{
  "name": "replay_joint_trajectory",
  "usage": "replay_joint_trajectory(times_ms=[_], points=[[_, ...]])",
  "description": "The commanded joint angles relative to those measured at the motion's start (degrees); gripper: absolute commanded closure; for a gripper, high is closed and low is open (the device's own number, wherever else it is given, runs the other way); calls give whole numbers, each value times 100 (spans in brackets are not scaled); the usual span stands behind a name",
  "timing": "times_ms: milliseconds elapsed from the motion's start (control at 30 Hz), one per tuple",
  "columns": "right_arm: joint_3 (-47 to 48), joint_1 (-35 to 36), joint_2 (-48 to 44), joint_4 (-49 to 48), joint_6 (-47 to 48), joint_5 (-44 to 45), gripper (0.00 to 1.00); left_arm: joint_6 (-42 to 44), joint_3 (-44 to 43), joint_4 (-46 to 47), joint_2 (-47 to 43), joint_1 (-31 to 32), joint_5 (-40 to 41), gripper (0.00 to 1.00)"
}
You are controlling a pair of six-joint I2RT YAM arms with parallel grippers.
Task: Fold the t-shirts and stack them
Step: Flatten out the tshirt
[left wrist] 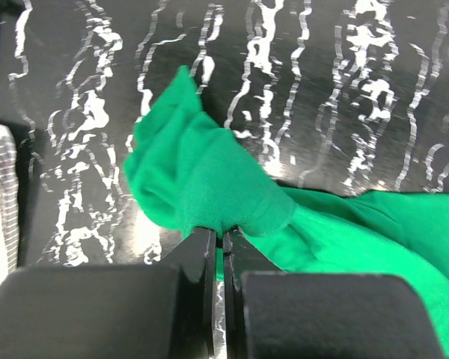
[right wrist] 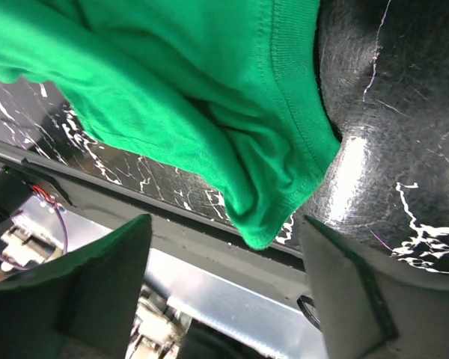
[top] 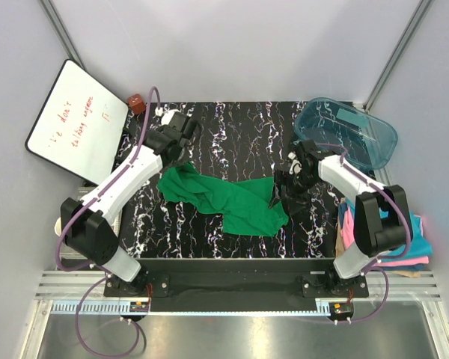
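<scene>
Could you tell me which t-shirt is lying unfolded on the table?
The green t-shirt, crumpled mid-table, with the jaws of the left gripper shut on one end; the other t-shirts sit stacked at the right edge.

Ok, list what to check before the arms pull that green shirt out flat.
1. Left claw shut on green shirt: ok, cloth is pinched between its fingers.
2. Right claw gripping the shirt: not ok, it is open, with the hem lying below its fingers.
3. Shirt spread flat: not ok, it is bunched and twisted.
4. Shirt fully on the table: not ok, one end is held up by the left claw.
5. Folded stack neat: cannot tell, it is partly hidden.
</scene>
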State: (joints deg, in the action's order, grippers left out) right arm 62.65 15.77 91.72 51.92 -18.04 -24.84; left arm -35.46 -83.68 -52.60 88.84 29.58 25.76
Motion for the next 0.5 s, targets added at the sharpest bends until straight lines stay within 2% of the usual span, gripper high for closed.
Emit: replay_joint_trajectory(times_ms=[0,67,133,233,267,333,367,400,467], points=[[-34,66,485,72,-103,-328,17,101,-114,22,-183,-189,175,100],[-78,66,644,134,-103,-486,22,119,-78,22,-165,-216,166,100],[-139,128,575,239,-94,-496,22,119,-78,22,-130,-251,158,100],[-139,119,58,467,-112,-251,22,136,-87,30,-77,-269,158,100],[-131,119,-396,485,-94,-232,21,136,-87,30,-60,-278,158,100],[-17,189,-934,468,-121,21,14,154,-78,30,-24,-286,131,100],[45,425,-1172,433,-138,188,3,171,-78,22,-7,-286,122,100],[228,610,-1548,442,-129,634,0,189,-70,22,11,-286,105,100],[405,1022,-1710,538,-103,1093,0,215,-52,22,20,-295,79,100]])
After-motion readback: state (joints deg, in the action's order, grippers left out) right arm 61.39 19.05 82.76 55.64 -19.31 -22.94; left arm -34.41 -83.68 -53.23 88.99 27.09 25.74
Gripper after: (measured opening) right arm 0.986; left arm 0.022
